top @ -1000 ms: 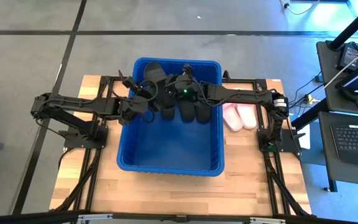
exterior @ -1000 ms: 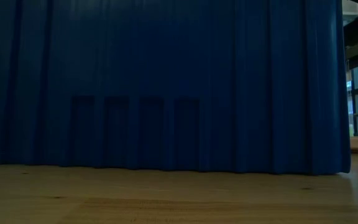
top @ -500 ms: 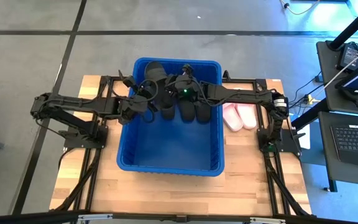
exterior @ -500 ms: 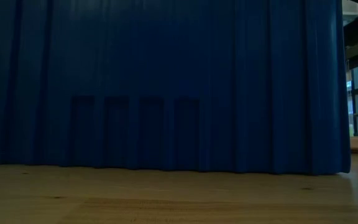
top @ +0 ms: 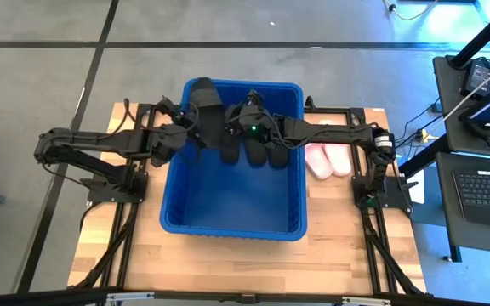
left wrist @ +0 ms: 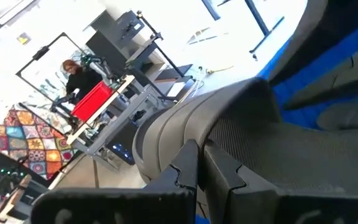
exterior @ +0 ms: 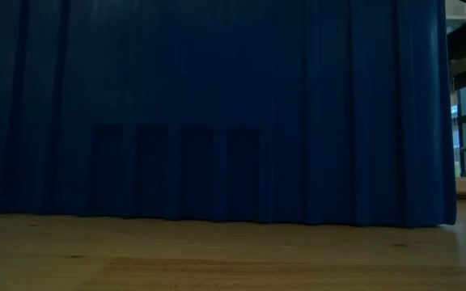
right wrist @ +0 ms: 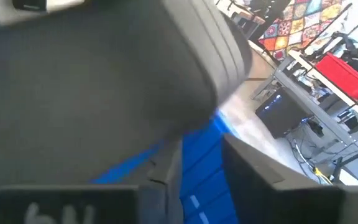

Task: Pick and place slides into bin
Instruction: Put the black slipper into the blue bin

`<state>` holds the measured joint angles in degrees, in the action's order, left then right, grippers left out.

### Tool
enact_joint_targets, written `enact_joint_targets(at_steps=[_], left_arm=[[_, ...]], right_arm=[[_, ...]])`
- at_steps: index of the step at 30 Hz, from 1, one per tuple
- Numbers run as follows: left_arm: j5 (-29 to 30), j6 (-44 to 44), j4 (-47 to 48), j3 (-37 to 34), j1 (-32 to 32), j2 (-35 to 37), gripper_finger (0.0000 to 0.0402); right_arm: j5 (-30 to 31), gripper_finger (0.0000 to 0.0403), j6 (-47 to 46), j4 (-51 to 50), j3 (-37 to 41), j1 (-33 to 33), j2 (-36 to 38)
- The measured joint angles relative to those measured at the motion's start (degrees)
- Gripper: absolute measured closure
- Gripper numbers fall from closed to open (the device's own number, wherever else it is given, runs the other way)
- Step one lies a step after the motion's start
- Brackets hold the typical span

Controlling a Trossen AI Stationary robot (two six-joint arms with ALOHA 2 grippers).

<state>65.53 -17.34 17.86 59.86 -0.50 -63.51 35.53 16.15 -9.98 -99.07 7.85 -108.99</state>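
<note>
The blue bin (top: 232,231) stands mid-table; its wall (exterior: 217,113) fills the low view. Three black slides (top: 252,151) lie side by side in its far half. A further black slide (top: 203,95) sticks up at the bin's far left corner, reaching over the rim, with my left gripper (top: 190,127) shut on it. My right gripper (top: 240,119) hovers open over the bin's far middle, just right of that slide (right wrist: 104,68). Two pale pink slides (top: 326,158) lie on the table right of the bin. My left gripper comes from the table's left, its two fingers (left wrist: 185,168) shut together against the black slide's near edge (left wrist: 229,134). Which part lies between them is hidden by the fingers themselves. The slide is raised, its far end over the bin's far rim.
The arms' black frames (top: 113,183) flank the bin on both sides. Bare wood (top: 228,263) lies along the table's near edge. Desks with laptops (top: 483,183) stand off the table's right. In the left wrist view a person (left wrist: 79,74) sits in the room beyond.
My left gripper has drawn back toward the table's left edge, and the raised black slide has gone with it, left and toward the far rim, now reaching over the bin's corner. The three slides in the bin have stayed put.
</note>
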Motion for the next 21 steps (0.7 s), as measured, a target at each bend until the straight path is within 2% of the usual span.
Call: enact_joint_targets(at_steps=[6, 9, 11, 15, 21], left_arm=[[-0.4, 0.0, 3.3, 0.0, -1.1, 1.9, 0.04], [-3.6, -0.4, 5.4, 0.0, -2.1, 2.2, 0.0401], [-6.1, -1.1, 5.3, 0.0, -2.8, 2.2, 0.0401], [-8.7, -1.3, 5.3, 0.0, -4.1, 2.1, 0.0401], [-10.4, -2.6, 6.7, 0.0, -6.7, 2.1, 0.0401]], right_arm=[[0.4, 0.021, 2.5, -0.3, -1.5, 0.1, 0.0], [0.4, 0.0174, 4.1, -0.4, -2.5, -0.3, 0.0], [0.4, 0.0157, 8.4, -1.1, -3.2, -0.7, 0.0], [1.6, 0.0142, 15.0, -0.9, -3.6, -1.7, 0.0], [10.3, 0.0141, 19.9, -0.7, -3.6, -3.2, 0.0]])
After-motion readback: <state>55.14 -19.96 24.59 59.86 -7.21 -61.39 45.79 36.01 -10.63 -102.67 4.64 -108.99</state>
